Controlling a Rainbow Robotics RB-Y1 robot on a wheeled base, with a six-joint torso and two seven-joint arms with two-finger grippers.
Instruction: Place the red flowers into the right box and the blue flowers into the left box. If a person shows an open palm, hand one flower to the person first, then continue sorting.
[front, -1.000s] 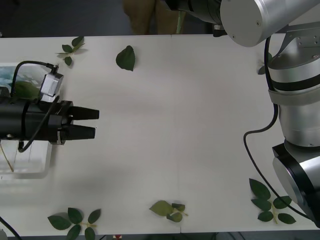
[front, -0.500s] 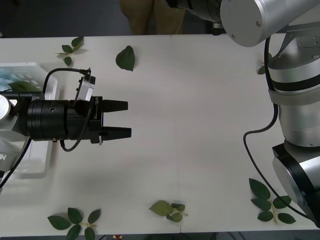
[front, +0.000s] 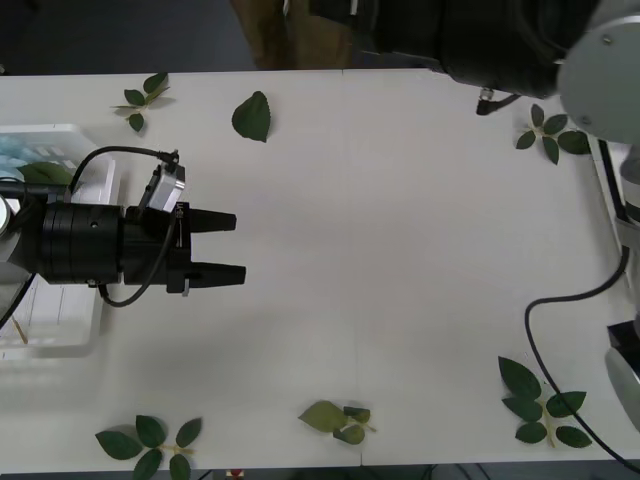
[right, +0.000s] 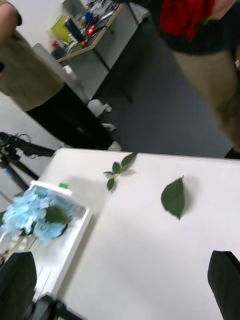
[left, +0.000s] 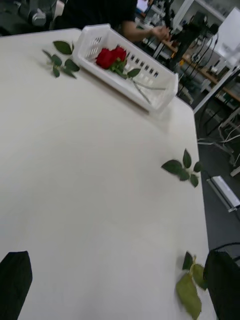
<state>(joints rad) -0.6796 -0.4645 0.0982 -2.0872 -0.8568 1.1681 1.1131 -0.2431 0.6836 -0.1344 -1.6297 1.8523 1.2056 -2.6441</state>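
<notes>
Left gripper (front: 231, 247): black fingers spread, empty, over white table (front: 400, 250). Pale blue hydrangea flowers (right: 35, 214) in white slotted left box (right: 75, 235). Deep-red roses (left: 111, 56) in white right box (left: 150, 85). Right gripper (right: 120, 285): fingers apart, empty.

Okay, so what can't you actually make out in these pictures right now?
- Left box: in the front view the left arm covers most of it, so the count of blue flowers inside is unclear.
- Right box: in the left wrist view its near wall hides part of the red flowers.
- Red flower by the person: the right wrist view's edge cuts it off, so who holds it is unclear.
- Left gripper: open, holding nothing.
</notes>
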